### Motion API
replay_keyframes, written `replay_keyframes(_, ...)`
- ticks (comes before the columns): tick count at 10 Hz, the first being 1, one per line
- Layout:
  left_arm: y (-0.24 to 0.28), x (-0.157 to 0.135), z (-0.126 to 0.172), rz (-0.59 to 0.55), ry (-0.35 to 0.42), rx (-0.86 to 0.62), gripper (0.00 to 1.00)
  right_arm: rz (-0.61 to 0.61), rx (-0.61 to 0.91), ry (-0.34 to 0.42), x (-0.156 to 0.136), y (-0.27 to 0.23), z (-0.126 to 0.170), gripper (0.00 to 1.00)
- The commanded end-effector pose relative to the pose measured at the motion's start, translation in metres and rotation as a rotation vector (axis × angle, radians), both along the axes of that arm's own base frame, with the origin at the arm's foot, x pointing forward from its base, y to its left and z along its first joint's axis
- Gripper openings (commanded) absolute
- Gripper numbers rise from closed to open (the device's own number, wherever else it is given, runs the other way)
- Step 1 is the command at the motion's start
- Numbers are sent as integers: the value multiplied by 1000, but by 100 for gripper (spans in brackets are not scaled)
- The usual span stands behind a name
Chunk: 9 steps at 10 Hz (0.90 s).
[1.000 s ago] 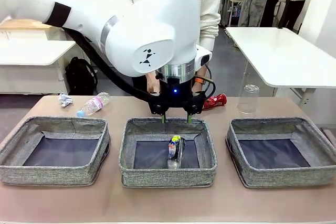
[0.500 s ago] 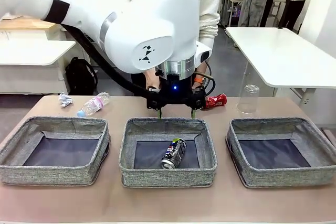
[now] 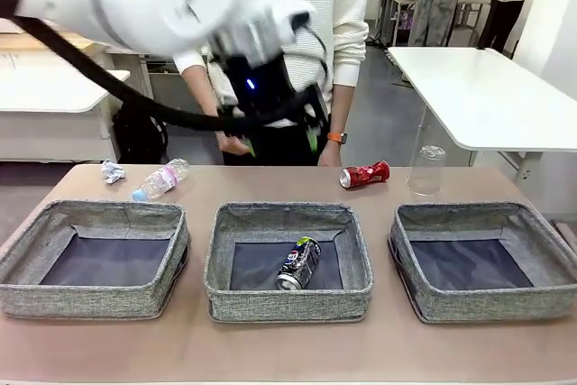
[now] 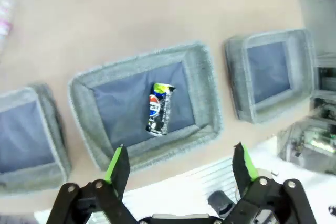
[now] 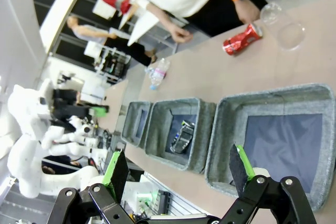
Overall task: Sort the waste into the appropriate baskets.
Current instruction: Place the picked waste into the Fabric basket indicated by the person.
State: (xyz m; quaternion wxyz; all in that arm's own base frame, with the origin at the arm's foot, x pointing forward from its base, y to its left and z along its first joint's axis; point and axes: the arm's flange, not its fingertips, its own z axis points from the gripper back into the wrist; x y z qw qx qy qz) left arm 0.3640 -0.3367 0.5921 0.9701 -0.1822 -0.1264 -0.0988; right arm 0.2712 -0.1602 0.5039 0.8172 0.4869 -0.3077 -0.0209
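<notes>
The dark blue Pepsi can (image 3: 298,263) lies on its side in the middle basket (image 3: 288,302). My left gripper (image 3: 280,142) hangs open and empty, high above the table's far edge; its wrist view looks down on the can (image 4: 159,107) between its spread fingers (image 4: 116,163). On the far side of the table lie the crushed red can (image 3: 364,174), the clear cup (image 3: 425,169), the small bottle (image 3: 160,178) and the paper ball (image 3: 112,171). The left basket (image 3: 90,299) and right basket (image 3: 487,304) hold nothing. In its own wrist view my right gripper (image 5: 178,169) is open off to the side of the baskets, pointing across the table.
A person stands at the far side with both hands (image 3: 233,144) near the table edge, close behind my left gripper. A white table (image 3: 487,96) stands farther back at the right. Bare tabletop runs in front of the baskets.
My left gripper has opened fully and swung up and left, away from the middle basket. The Pepsi can has dropped and settled on its side in that basket.
</notes>
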Motion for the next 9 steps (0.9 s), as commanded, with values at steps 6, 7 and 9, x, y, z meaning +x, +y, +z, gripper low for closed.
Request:
replay_keyframes(6, 309, -57, -34, -16, 188, -775, 100, 3, 11, -37, 3, 1, 2, 100)
replay_keyframes(7, 338, -77, -48, 25, 180, -845, 100, 3, 11, -37, 3, 1, 2, 100)
replay_keyframes(9, 385, -120, -84, 169, 175, -953, 100, 3, 11, -37, 3, 1, 2, 100)
